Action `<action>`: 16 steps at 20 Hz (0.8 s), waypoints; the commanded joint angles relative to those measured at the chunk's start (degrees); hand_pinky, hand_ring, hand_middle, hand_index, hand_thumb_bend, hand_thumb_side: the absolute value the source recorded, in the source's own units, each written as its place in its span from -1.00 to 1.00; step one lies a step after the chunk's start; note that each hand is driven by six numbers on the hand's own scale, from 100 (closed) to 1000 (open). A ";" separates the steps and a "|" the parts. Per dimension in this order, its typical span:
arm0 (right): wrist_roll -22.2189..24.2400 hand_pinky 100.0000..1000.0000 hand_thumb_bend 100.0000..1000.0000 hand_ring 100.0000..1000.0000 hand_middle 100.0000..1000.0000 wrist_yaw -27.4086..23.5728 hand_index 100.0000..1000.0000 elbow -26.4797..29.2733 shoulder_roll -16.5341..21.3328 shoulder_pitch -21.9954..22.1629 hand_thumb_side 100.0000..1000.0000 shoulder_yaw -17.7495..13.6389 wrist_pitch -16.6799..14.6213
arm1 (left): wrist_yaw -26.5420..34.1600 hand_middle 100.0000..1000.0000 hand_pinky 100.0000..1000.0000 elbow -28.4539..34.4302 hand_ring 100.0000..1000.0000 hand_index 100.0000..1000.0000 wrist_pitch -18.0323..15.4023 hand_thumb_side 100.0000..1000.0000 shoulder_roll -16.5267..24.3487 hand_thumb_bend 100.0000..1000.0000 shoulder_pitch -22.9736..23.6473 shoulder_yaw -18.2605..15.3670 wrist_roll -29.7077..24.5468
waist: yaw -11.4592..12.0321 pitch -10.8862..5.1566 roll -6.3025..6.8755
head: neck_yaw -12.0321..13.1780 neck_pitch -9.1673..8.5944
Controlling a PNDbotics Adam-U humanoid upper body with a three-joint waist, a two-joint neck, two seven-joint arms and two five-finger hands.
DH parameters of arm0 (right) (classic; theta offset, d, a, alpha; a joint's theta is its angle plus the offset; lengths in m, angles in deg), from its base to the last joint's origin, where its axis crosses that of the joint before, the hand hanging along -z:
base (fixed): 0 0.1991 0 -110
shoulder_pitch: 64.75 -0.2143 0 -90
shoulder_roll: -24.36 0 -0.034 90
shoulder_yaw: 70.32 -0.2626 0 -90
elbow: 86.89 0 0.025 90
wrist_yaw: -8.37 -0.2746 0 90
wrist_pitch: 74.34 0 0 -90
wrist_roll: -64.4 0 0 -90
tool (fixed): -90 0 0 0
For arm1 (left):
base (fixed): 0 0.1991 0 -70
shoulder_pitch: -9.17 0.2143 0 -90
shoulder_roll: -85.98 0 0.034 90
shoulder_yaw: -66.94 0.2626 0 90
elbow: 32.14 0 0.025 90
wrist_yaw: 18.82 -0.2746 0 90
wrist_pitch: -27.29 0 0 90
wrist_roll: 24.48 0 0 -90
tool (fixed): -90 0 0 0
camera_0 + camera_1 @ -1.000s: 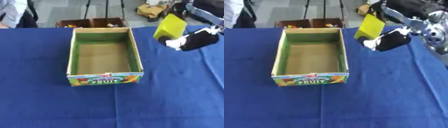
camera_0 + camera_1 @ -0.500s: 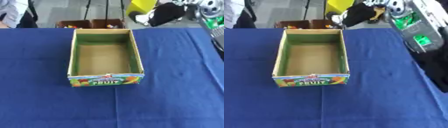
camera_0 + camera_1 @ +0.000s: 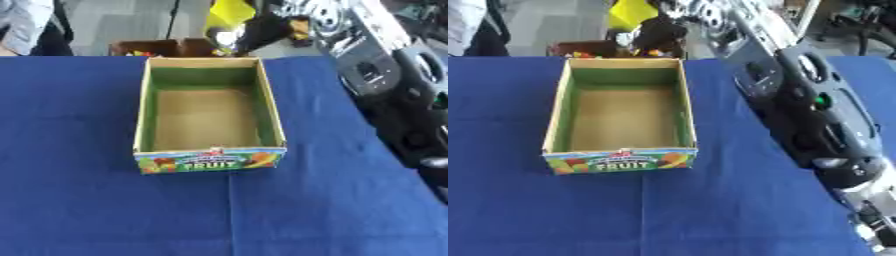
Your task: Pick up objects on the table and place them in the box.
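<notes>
Left eye view, item one: right hand (image 3: pixel 258 31), black, fingers curled round a yellow object (image 3: pixel 229 11); held high beyond the far wall of the box (image 3: pixel 140 127), apparently to clear the rim before lowering; right arm (image 3: pixel 798 95) stretches in from the right over the blue table (image 3: pixel 79 200). Item two: box, cardboard, green inner walls, fruit label on the near face; interior holds nothing visible, open top ready to receive. Item three: left hand, not visible in either view.

The yellow object (image 3: pixel 229 11) is cut off by the top edge, blurred.
</notes>
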 commanded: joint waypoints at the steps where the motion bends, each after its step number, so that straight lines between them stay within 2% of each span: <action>1: -0.69 0.10 -1.00 0.39 -0.51 0.30 -0.13 -2.02 -1.32 -1.21 -0.09 -0.04 -0.50 | 0.39 0.91 0.34 1.09 0.87 0.96 -0.16 1.00 0.73 -1.00 -0.89 -0.09 0.06 | 0.26 -1.76 -0.63 | -0.57 -0.75; 5: -1.16 0.09 -0.97 0.39 -0.51 -0.25 -0.13 -4.26 -3.14 -0.56 -0.14 0.52 -0.66 | 0.49 0.91 0.34 1.09 0.87 0.96 -0.17 1.00 0.49 -1.00 -1.00 -0.10 0.07 | 0.49 -1.53 -0.62 | -0.90 -0.89; 6: -1.23 0.09 -1.00 0.39 -0.51 -0.36 -0.13 -4.83 -3.47 -0.40 -0.09 0.69 -0.72 | 0.51 0.91 0.34 1.09 0.87 0.96 -0.18 1.00 0.46 -1.00 -1.03 -0.09 0.07 | 0.53 -1.49 -0.62 | -0.95 -0.92; 16: -0.63 0.12 -1.00 0.42 -0.45 -0.16 -0.09 -12.47 -6.07 0.79 -0.10 2.42 -2.12 | 0.66 0.91 0.34 1.09 0.87 0.96 -0.33 1.00 0.25 -1.00 -1.40 -0.03 0.07 | 0.94 -1.06 -0.71 | -1.36 -1.02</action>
